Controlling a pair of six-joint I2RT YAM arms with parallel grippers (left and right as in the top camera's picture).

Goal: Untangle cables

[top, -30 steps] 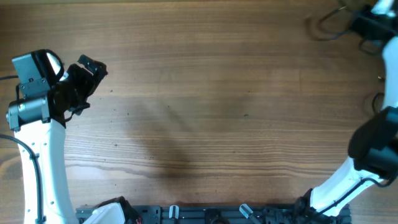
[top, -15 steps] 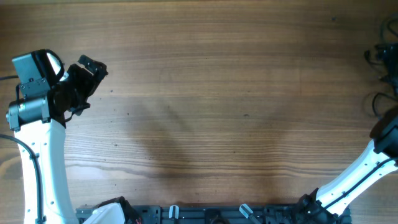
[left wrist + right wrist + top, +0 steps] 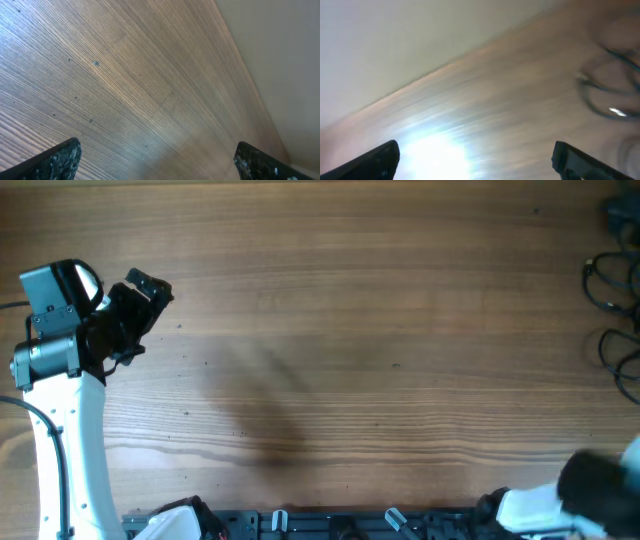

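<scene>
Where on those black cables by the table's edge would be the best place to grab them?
On the cables, probably the loop bulging toward the table's middle, from above, right fingers astride the cord: it lies flat and clear of the other strands.

cables (image 3: 604, 292) on table (image 3: 350, 330) at right edge, left tool (image 3: 140, 315) far left

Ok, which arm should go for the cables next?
Likely right. The cables lie at the table's far right edge, in the right gripper's camera view, jaws open. The left gripper sits at the far left, across the table.
</scene>
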